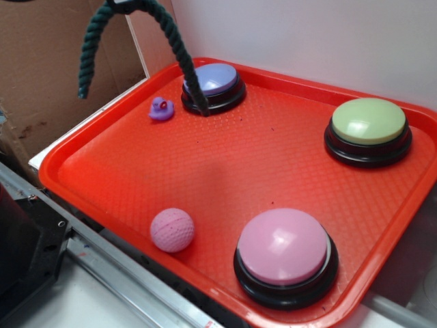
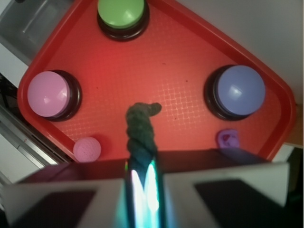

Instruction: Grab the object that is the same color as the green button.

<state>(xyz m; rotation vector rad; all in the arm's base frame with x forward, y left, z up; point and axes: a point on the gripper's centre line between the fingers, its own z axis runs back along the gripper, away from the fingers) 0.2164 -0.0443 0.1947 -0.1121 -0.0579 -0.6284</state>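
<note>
The dark green twisted rope (image 1: pixel 176 42) hangs from the top edge of the exterior view in two strands; one end dangles free at the left, the other hangs in the air above the tray, appearing in front of the lavender-blue button (image 1: pixel 213 86). In the wrist view the rope (image 2: pixel 141 127) runs down between my two fingers, and my gripper (image 2: pixel 142 183) is shut on it high above the tray. The gripper body is out of sight above the exterior view. The pale yellow-green button (image 1: pixel 369 130) sits at the tray's back right; it also shows in the wrist view (image 2: pixel 121 14).
Everything rests on a red tray (image 1: pixel 252 164). A pink-domed button (image 1: pixel 285 254) stands at the front right, a pink ball (image 1: pixel 172 230) at the front left, a small purple duck (image 1: pixel 162 109) near the lavender button. Cardboard stands behind at the left.
</note>
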